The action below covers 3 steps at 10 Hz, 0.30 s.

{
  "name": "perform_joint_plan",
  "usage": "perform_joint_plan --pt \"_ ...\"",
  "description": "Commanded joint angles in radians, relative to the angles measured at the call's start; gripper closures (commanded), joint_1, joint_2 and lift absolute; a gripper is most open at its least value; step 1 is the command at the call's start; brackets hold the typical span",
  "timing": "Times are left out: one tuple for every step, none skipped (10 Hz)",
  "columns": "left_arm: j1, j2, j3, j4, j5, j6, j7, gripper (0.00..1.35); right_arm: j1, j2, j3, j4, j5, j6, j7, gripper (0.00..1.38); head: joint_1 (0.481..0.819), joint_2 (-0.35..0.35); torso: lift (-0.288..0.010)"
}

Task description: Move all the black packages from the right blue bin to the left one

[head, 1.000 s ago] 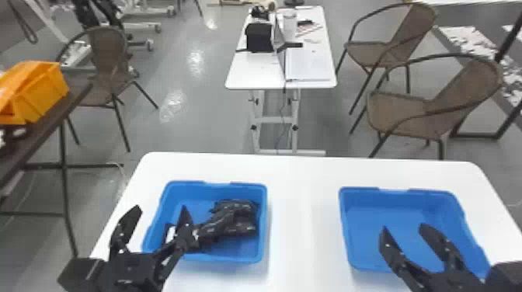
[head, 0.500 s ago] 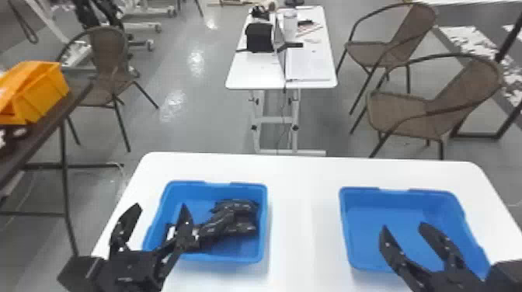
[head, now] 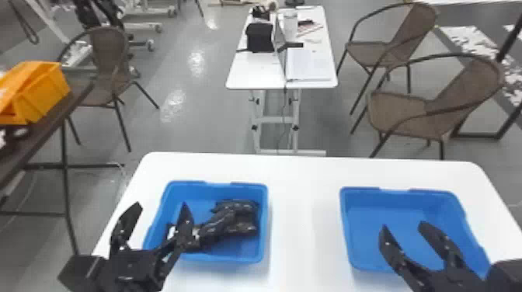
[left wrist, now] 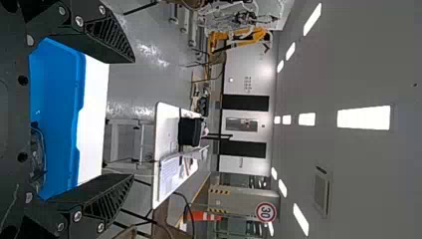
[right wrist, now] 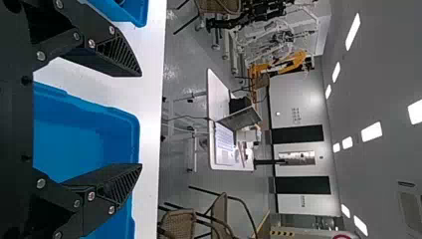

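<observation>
At the far left an orange plastic crate (head: 42,93) sits on a dark-topped table (head: 50,124), with a brown woven chair (head: 107,54) behind it. Next comes the left black two-fingered hand (head: 162,204), its fingers spread wide with a gap between them; in the head view one finger shows over the white counter (head: 303,233) and the other in front of the left blue plastic bin (head: 217,183). The glossy black plastic packages (head: 237,217) lie in that left bin, heaped together toward its right wall, and the inner finger overlaps their left end in the view, though whether it touches them I can't tell. Beyond the middle of the counter stands a white table (head: 258,70) bearing a black boxy object (head: 260,37). Further right on the counter, well apart from the first bin, is the right blue plastic bin (head: 392,190), and the right black hand (head: 404,225) shows in front of it, fingers parted, the bin's blue floor visible between them. Two brown woven chairs (head: 411,108) stand behind at the right
</observation>
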Motion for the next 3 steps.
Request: perform_joint_plan --pt "-0.004 -0.003 -0.001 0.001 -0.003 -0.001 0.0 0.22 -0.001 0.0 0.0 0.002 -0.001 0.0 0.002 0.42 0.695 0.092 0.0" --pt "-0.004 -0.003 -0.001 0.001 -0.005 -0.002 0.0 0.22 -0.001 0.0 0.0 0.002 -0.001 0.0 0.003 0.42 0.695 0.091 0.0" --pt "-0.004 -0.003 0.0 0.001 -0.005 -0.004 0.0 0.22 -0.001 0.0 0.0 0.002 0.0 0.0 0.003 0.42 0.695 0.091 0.0"
